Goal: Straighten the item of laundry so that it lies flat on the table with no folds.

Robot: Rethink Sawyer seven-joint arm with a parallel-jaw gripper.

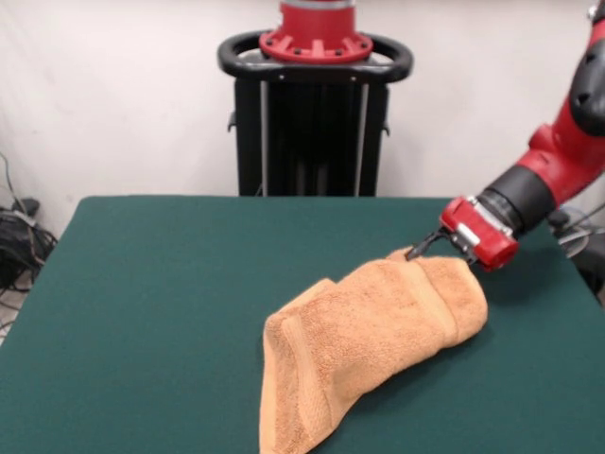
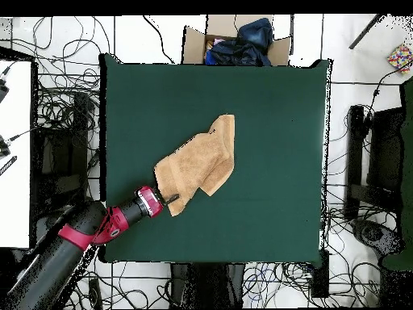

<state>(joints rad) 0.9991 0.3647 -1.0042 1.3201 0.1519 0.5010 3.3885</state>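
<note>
The orange-tan towel [image 1: 369, 345] lies crumpled and folded over itself in a long diagonal heap on the dark green table [image 1: 161, 303], right of centre in the front view. One woven band shows near its front end. My gripper [image 1: 414, 253] reaches in low from the right and is open at the towel's far right edge, just above the table. In the overhead view the towel [image 2: 198, 164] runs diagonally and the gripper [image 2: 171, 196] is at its lower left end.
The black pedestal [image 1: 315, 113] stands behind the table's far edge. In the overhead view a cardboard box with dark clothes [image 2: 238, 40] sits beyond the table's top edge. Cables lie on the floor all round.
</note>
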